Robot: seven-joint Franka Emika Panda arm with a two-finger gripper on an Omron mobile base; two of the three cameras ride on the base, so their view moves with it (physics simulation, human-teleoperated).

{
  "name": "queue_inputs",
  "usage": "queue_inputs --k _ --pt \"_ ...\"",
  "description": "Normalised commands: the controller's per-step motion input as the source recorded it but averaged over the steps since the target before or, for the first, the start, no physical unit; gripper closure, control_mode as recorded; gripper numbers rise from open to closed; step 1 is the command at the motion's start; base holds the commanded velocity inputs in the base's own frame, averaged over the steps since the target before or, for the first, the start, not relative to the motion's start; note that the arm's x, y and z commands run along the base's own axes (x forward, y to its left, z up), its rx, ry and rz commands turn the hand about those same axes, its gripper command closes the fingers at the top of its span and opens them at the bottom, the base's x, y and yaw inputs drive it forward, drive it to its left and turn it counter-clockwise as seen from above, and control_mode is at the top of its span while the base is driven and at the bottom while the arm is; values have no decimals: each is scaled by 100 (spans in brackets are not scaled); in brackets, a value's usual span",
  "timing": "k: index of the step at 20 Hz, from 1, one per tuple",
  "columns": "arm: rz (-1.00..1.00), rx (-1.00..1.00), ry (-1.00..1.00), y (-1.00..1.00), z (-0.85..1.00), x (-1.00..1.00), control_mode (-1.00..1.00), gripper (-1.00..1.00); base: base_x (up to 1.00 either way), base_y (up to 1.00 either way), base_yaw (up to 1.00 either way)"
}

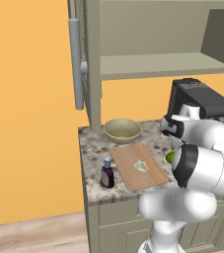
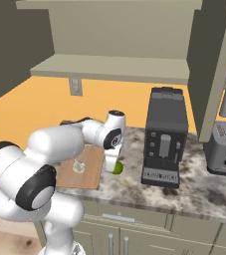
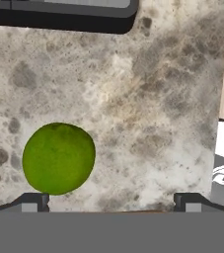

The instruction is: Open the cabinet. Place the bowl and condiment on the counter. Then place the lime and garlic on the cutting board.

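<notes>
1. While poised low over the counter [image 3: 148, 89], gripper [image 3: 113, 200] spread wide, jaws fully apart, nothing between them; two dark fingertips [image 3: 32, 201] at the bottom of the hand view, far from each other.
2. Just above the left fingertip in the hand view: lime [image 3: 58, 158], resting on bare stone, not on the board, not pinched. Same lime [image 2: 117, 168] in the right base view beside the wrist, just off the board's edge; in the left base view only a green sliver [image 1: 170, 157] past the white arm.
3. Next outward: cutting board [image 1: 138, 165] flat on the counter, garlic [image 1: 141, 166] lying on it near the middle; pale bulb also visible in the right base view [image 2: 78, 166].
4. Near the board's front-left corner, on the stone: condiment [image 1: 107, 173], upright, apart from the board.
5. Behind the board, toward the wall: bowl [image 1: 122, 130], upright on the counter, close to the board's far edge.
6. To the other side of the lime: dark coffee machine [image 2: 164, 144]; farther along, grey toaster [image 2: 225, 148].
7. Overhead: cabinet [image 1: 158, 64] with doors swung open, inner shelf bare, long bar handle [image 1: 76, 64] on the left door.
</notes>
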Motion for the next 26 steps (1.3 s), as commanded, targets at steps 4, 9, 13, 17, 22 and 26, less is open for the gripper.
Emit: queue_inputs --k 4,9,13,17,22,26 --pt "0 0 0 -9 -7 0 -100 -100 0 0 0" --pt "1 0 0 -7 -5 1 -100 -100 0 0 0" --pt "2 0 0 0 -8 5 -100 -100 0 0 0" --pt "2 0 0 0 -10 8 -100 -100 0 0 0" --pt "1 0 0 -1 -3 7 -100 -100 0 0 0" --pt "1 0 0 -3 0 7 -100 -100 0 0 0"
